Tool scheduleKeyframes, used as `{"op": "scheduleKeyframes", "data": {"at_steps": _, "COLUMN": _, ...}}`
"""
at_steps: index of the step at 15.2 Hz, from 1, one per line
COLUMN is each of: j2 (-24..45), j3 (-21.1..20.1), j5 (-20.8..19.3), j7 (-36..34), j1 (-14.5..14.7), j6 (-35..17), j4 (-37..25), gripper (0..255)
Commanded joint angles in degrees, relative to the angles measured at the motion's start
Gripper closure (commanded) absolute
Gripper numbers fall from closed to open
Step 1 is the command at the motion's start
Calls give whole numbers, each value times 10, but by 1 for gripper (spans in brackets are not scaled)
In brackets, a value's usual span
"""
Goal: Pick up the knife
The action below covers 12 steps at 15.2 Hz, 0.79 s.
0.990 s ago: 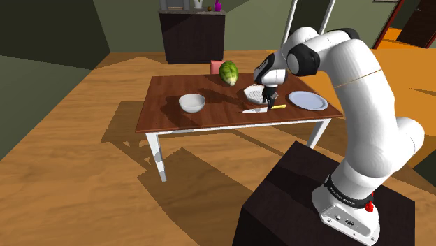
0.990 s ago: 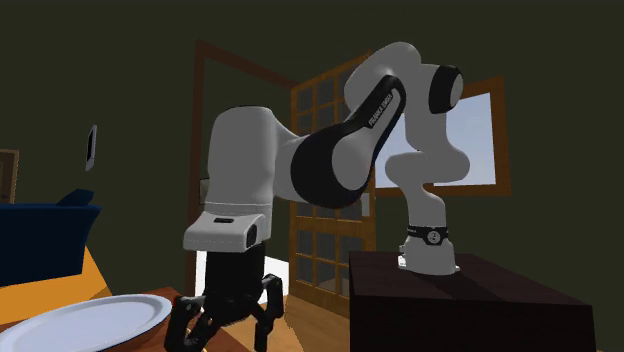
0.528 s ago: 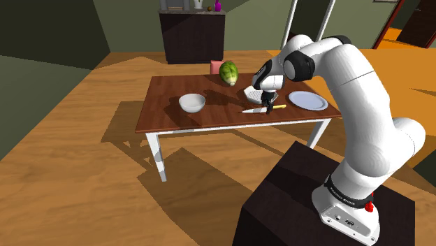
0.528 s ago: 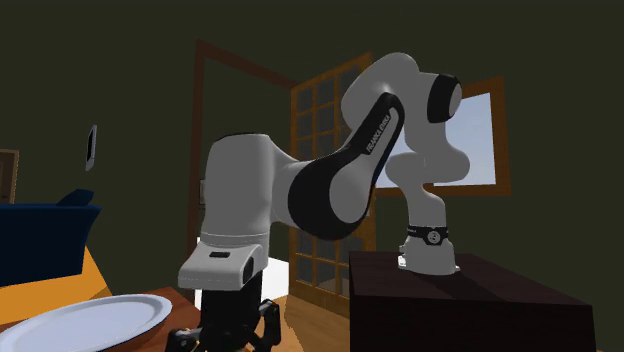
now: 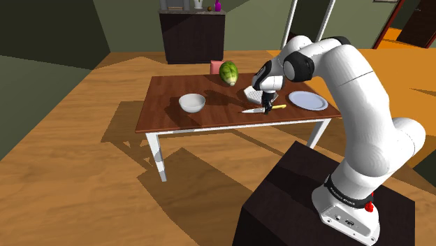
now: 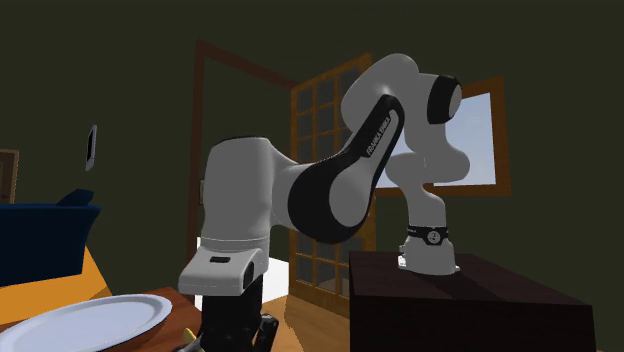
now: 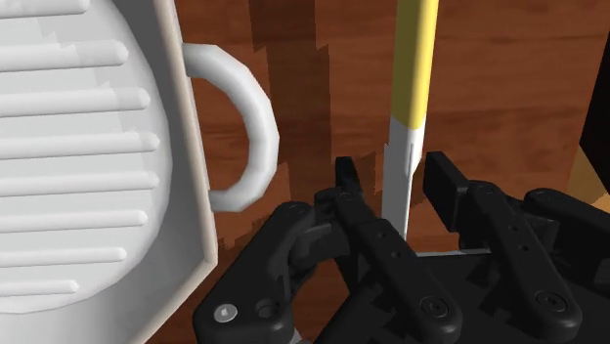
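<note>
The knife [image 7: 413, 59] has a yellow handle and a pale blade; it lies flat on the brown table [image 5: 175, 119] near the front edge, seen as the knife [image 5: 272, 107] in the shoulder view. My black gripper [image 7: 391, 176] is down over it, straddling the blade just below the handle. One fingertip [image 7: 442, 178] stands almost against the blade, and the other is a small gap away from it. The blade still rests on the wood. In the shoulder view the gripper [image 5: 266, 105] points straight down at the table.
A white ribbed dish with a loop handle [image 7: 88, 147] sits right beside the gripper. On the table also stand a white bowl [image 5: 191, 103], a green melon [image 5: 228, 72] and a white plate [image 5: 307, 100]. The dark stand [image 5: 293, 203] is at the lower right.
The hand has dropped down onto the knife. Its fingers, wide apart a second ago, have drawn in towards the blade. The knife has not moved.
</note>
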State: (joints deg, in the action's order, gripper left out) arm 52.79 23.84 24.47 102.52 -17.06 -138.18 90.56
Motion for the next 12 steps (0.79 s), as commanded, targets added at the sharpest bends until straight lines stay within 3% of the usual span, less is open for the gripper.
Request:
{"op": "scheduleKeyframes", "data": {"at_steps": 1, "j2": 3, "j3": -2, "j5": 1, "j7": 0, "j1": 0, "j6": -9, "j4": 0, "gripper": 255}}
{"op": "scheduleKeyframes", "data": {"at_steps": 12, "j2": -42, "j3": 16, "j5": -12, "j7": -4, "j1": 13, "j6": 20, "j4": 17, "gripper": 255}}
